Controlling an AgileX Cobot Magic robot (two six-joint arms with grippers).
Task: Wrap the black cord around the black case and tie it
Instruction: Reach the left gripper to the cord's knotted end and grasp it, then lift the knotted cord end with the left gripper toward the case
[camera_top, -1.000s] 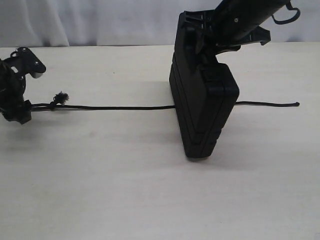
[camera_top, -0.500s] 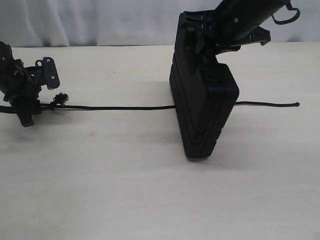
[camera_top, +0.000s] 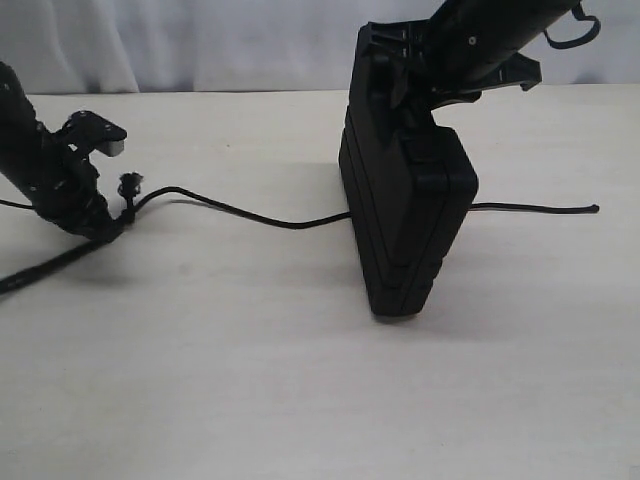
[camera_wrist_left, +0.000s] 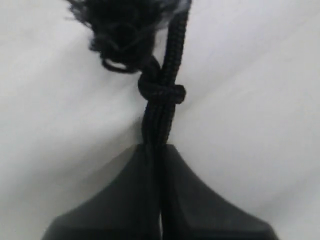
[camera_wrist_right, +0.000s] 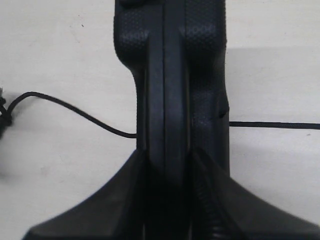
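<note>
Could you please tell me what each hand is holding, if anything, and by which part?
The left hand is shut on the black cord beside its frayed knot. The right hand grips the black case, standing on edge, by its upper end.

- Where it passes the black case (camera_top: 405, 220), the black cord (camera_top: 240, 213) is hidden behind it.
- Well left of the case, the cord's frayed tuft (camera_wrist_left: 120, 30) is blurred and cut off by the picture's edge.
- The case's upper end is cut off in the right wrist view.
</note>
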